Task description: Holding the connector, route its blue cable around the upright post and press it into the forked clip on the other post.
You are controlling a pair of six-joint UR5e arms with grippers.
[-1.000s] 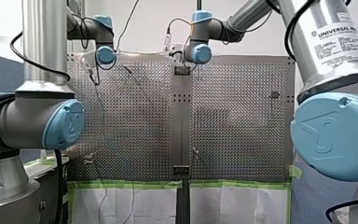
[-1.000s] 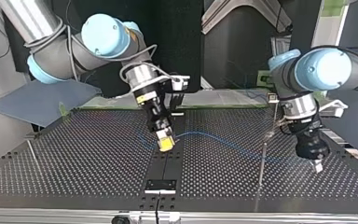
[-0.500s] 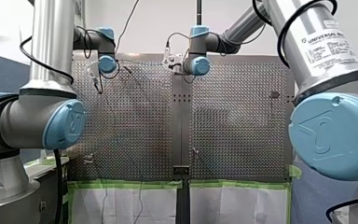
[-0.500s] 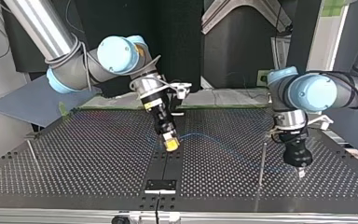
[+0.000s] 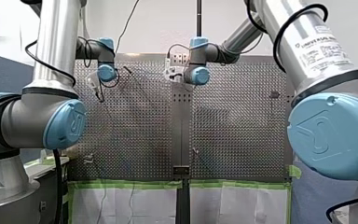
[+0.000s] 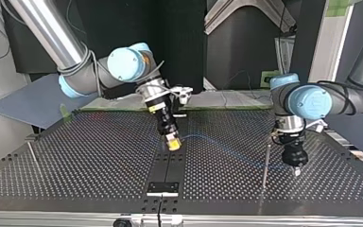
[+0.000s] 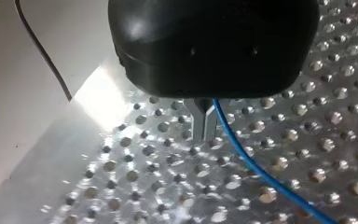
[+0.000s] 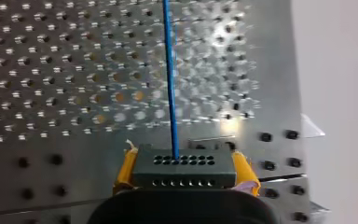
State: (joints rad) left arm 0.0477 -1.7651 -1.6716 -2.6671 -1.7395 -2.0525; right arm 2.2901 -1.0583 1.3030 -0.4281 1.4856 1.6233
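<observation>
In the top view my right gripper (image 6: 173, 143), with yellow pads, hangs low over the table's middle strip. The right wrist view shows it shut on a dark connector block (image 8: 184, 167), with the blue cable (image 8: 169, 79) running straight ahead from the block. The blue cable (image 6: 227, 149) arcs over the perforated plate to my left gripper (image 6: 297, 171), which stands just right of a thin upright post (image 6: 265, 165). In the left wrist view the metal fingers (image 7: 199, 122) are pressed together, and the blue cable (image 7: 247, 161) comes out beside them.
A second thin post (image 6: 33, 155) stands near the top view's left edge. A black bracket (image 6: 162, 188) sits on the centre strip near the plate's front edge. In the front view, green tape (image 5: 130, 184) lines the plate's near edge.
In the top view my left gripper has moved left and lower, up to the thin post, taking the cable's end with it. My right gripper has shifted slightly right with the connector.
</observation>
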